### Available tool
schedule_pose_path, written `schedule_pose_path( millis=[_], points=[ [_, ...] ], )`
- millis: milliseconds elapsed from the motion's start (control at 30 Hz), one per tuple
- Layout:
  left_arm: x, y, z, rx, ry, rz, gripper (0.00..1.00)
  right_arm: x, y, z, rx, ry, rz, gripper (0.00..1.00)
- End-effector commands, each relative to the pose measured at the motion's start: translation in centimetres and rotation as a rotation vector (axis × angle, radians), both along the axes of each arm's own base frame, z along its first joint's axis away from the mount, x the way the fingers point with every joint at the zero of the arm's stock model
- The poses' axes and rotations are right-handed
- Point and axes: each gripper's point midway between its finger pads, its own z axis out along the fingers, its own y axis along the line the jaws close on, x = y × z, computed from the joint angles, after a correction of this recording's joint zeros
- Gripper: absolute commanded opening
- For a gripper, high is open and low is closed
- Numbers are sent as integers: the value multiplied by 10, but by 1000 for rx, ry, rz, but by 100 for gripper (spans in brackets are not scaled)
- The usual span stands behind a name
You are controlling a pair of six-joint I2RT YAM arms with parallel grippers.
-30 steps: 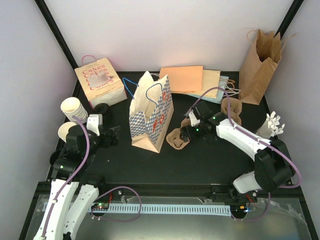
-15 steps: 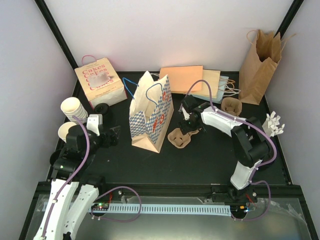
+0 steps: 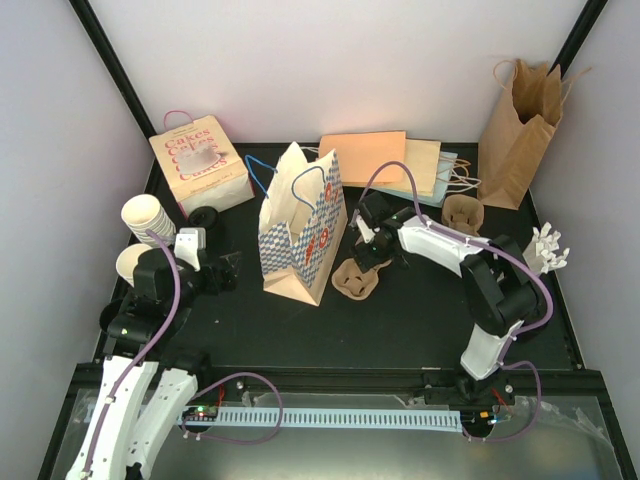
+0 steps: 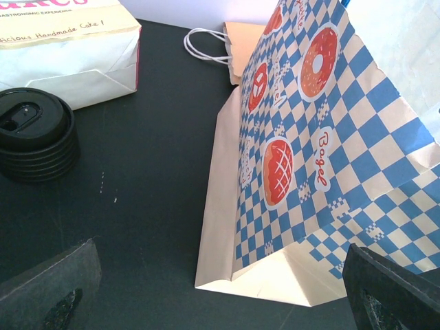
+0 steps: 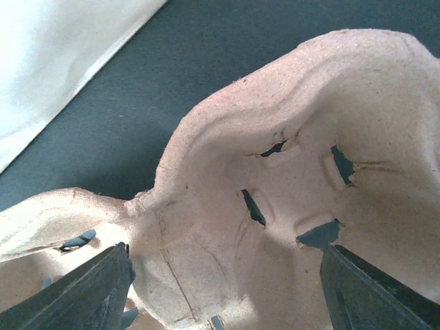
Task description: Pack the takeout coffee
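While both arms are hanging over the table, we are finding the cups at its far left edge, well apart from either gripper. They are sitting nested in a stack, its open mouth turned to the overhead camera and its long axis rising from the table, ribbed sides showing below the rim. A single cup is sitting mouth-up just nearer, partly behind the left arm. The lids are lying flat in a short stack with tops up and a sip hole showing. They are resting between the cups and the white bag, and their stack axis is standing upright too.

We are reading "Cakes" in pink, several times over, on the white bag, and "Handmade Cake !" along its side from the left wrist. The blue bag is standing mouth-up at mid-table and is bearing "Bagel" in red among doughnut and bread pictures. Its other words we are not making out.

The left gripper is hovering with jaws spread as wide as they go, holding nothing and facing the blue bag's foot. The right gripper is hanging close over a pulp carrier, which is lying wells-up just right of the blue bag. Its jaws are standing wide apart across the carrier's middle, clamping nothing. We cannot tell whether the fingers are touching the pulp.
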Motion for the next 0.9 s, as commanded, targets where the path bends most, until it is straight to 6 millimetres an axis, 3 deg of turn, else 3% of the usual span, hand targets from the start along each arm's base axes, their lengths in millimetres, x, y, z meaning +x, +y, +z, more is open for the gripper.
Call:
schedule_pose_path(
  millis=[0,233,433,533,633,667,733,867],
  points=[
    [2,-2,3,1,-15,-14,99,-3,5,-2,-21,-15,55,78],
    [2,-4,3,0,-13,-24,99,-13,13,5,46,-15,111,78],
    [2,-5,3,-1,-14,-30,99,-18,17,41,117,-105,140,76],
    [2,-5,4,-1,-19,-32,99,-12,24,68,126,-266,145,77],
    [1,-6,4,-2,-19,-35,99,-4,26,99,183,-424,99,81],
    [1,-6,4,-3,-22,-36,99,-3,27,105,202,-467,107,87],
    [1,-6,5,-3,-27,-35,99,0,22,110,209,-545,106,98],
    [-1,-5,8,-5,-39,-35,99,-5,12,96,146,-517,148,100]
  ],
)
